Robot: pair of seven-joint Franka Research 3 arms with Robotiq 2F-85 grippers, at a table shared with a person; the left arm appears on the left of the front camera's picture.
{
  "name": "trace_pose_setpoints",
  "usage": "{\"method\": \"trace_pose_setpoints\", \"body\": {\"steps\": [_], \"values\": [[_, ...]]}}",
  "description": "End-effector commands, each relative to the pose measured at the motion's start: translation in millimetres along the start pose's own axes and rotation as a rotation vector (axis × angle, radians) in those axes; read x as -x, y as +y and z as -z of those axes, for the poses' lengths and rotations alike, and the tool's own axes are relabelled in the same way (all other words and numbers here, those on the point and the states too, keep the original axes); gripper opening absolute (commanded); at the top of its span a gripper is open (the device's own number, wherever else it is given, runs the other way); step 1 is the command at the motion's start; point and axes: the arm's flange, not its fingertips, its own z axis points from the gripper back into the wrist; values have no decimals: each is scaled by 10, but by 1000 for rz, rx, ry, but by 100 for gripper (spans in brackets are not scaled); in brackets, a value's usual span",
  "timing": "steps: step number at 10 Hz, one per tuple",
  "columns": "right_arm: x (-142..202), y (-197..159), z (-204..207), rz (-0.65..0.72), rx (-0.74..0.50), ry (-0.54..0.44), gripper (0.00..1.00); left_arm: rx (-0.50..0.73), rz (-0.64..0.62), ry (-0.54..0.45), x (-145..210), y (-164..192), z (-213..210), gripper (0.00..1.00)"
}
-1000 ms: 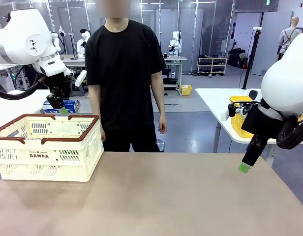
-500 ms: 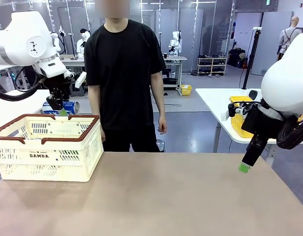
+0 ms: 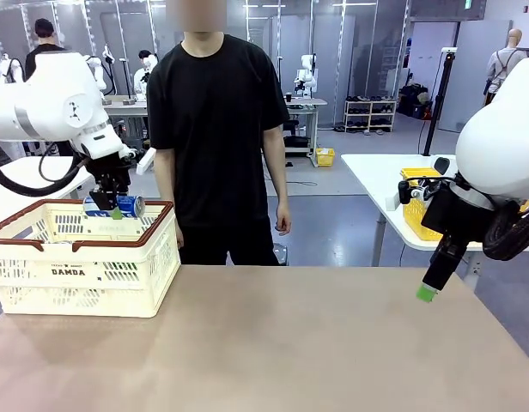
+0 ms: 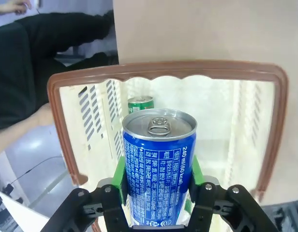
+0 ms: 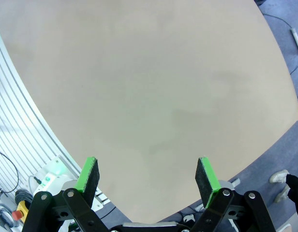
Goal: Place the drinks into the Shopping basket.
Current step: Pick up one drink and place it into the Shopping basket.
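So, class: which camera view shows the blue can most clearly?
The left wrist view: the blue can sits large between the left gripper pads, print readable, above the Shopping basket. In the front view it is small, held sideways over the basket.

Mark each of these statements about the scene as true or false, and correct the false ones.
1. The left hand grips a blue can. True.
2. The cream shopping basket stands on the table's right side. False: it stands on the left side.
3. A green can already lies inside the basket. True.
4. The right hand is shut on a can. False: it is open and holds nothing, above bare table.
5. The blue can is held over the basket's opening. True.
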Motion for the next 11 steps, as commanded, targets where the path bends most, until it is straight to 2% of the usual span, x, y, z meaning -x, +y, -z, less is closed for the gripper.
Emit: {"method": "trace_pose_setpoints", "body": {"steps": [1, 3, 6, 11], "values": [[3, 0, -7, 0, 4, 8, 100, -25, 6, -47, 123, 122, 138, 57], [3, 0, -7, 0, 4, 8, 100, -16, -2, -27, 199, 138, 386, 57], [3, 0, -7, 0, 4, 8, 100, -8, -15, -57, 267, 181, 738, 57], [3, 0, -7, 0, 4, 8, 100, 13, -34, -47, 373, 241, 1062, 57]]}}
